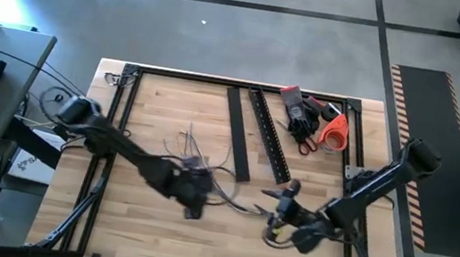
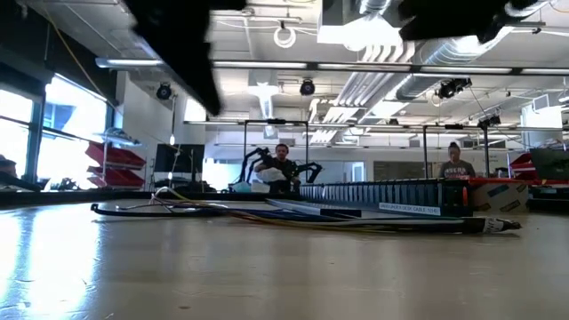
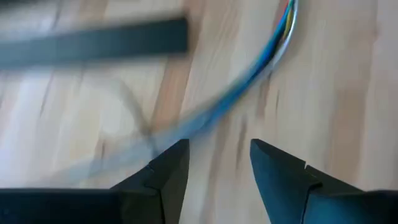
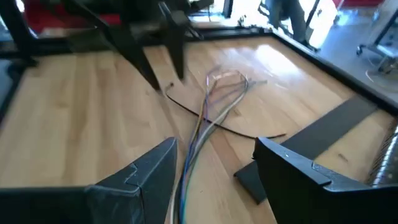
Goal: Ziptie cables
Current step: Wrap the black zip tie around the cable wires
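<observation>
Thin, limp cables (image 4: 208, 118) lie loose — best pinched where bunched; left gripper (image 3: 214, 165) and right gripper (image 4: 214, 168) fingers are spread, nothing held.

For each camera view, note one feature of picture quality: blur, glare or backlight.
Left wrist view: the cables and black rail smear with motion blur. Low view: bright windows and ceiling lights leave the arms overhead as dark silhouettes. Right wrist view: glare washes out the far table edge. High view: glare on the floor at the upper left.

I see my left gripper (image 3: 214, 163) low at mid-table with fingers parted, and my right gripper (image 4: 214, 165) angled inward, also parted.
</observation>
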Action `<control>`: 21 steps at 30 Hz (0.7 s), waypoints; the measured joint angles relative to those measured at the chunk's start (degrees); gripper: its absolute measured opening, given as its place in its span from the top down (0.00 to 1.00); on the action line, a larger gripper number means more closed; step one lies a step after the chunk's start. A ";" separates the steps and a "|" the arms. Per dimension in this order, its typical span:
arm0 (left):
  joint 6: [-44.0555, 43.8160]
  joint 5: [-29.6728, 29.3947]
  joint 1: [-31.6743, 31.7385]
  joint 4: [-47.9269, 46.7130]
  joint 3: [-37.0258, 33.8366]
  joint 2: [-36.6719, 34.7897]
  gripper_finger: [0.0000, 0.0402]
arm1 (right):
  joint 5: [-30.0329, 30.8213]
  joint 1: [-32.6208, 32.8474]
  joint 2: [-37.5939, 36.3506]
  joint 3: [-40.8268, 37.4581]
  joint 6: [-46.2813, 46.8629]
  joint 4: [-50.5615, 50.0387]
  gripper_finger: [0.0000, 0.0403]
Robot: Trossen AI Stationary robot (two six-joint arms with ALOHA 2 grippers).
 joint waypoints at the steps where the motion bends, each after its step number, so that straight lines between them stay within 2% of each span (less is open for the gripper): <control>1: -3.01 0.72 -0.91 -0.95 -2.31 -2.10 0.61 | -1.01 -1.31 1.07 0.00 -0.83 1.25 0.49; 3: -7.53 3.19 -2.46 -2.31 -7.15 -5.52 0.61 | -3.55 -3.88 2.84 -0.02 -3.12 4.75 0.49; 5: -8.47 5.71 -3.77 -1.89 -11.72 -8.21 0.61 | -6.69 -6.06 4.26 -0.02 -5.87 8.05 0.49; 8: -5.53 7.44 -5.12 -1.40 -17.35 -9.80 0.62 | -11.40 -8.69 5.66 -0.02 -10.07 12.08 0.49; 11: -2.29 8.68 -5.55 -1.51 -21.62 -9.96 0.64 | -13.22 -10.43 5.94 -0.01 -12.65 13.85 0.49; 17: 3.02 4.58 -6.16 -1.19 -25.48 -10.24 0.66 | -13.35 -13.04 6.09 0.00 -13.91 13.89 0.49; 21: 6.33 4.71 -4.97 0.92 -28.96 -10.17 0.66 | -16.21 -14.79 6.09 0.00 -14.32 13.96 0.49</control>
